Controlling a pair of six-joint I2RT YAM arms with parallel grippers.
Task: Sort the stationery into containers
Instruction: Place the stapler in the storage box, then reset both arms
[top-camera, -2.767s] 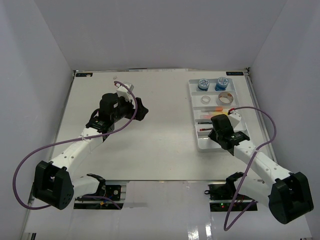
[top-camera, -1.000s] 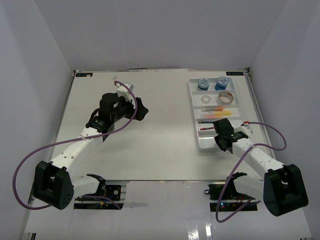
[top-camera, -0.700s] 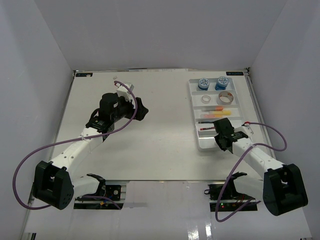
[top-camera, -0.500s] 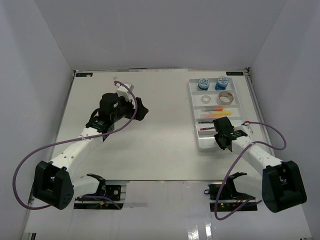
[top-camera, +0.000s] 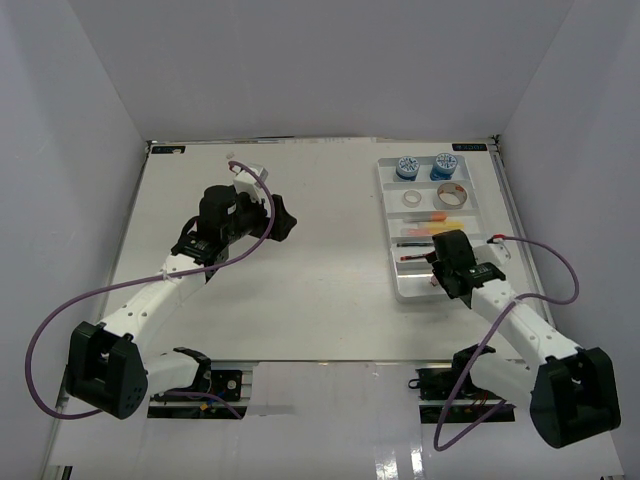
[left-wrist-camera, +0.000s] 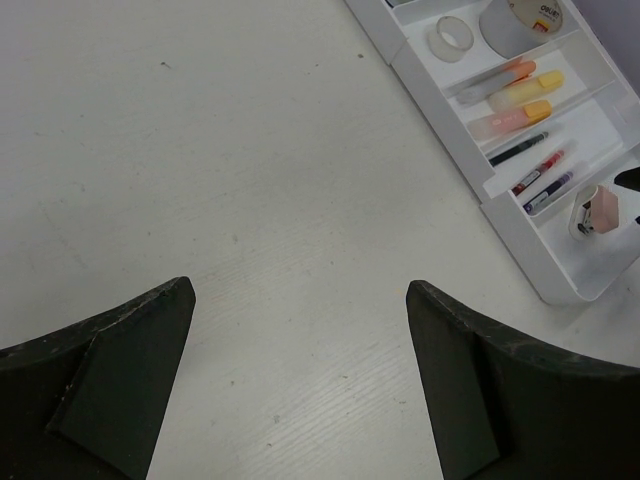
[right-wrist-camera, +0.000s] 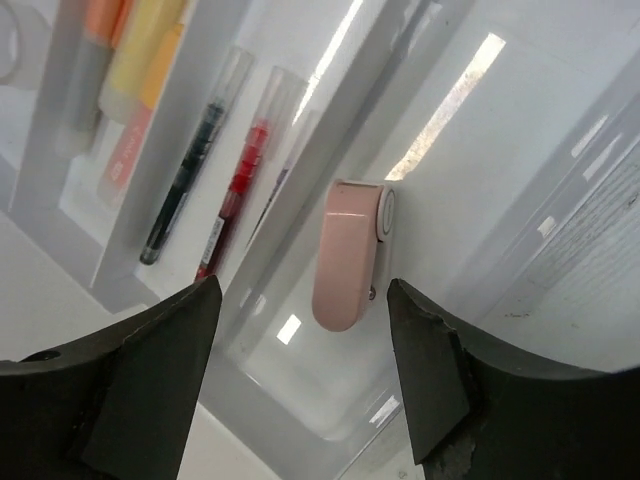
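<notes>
Pink piece (right-wrist-camera: 347, 255) set in the tray's (top-camera: 388, 240) nearest compartment
It is straddled untouched by the parted right gripper (right-wrist-camera: 300, 310), best lifted straight up clear of the walls; the left gripper (left-wrist-camera: 300, 290) is held wide open.

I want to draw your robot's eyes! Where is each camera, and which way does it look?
Top: high up behind the arm bases, looking down at the table, white tray, left arm and right arm.
Left wrist: on the left arm, looking over bare table towards the tray; the open left pincer frames the bottom.
Right wrist: above the tray's near end, looking at a pink piece and pens; the open right pincer shows.
Shared: both wrist views show the pink piece and pens.
</notes>
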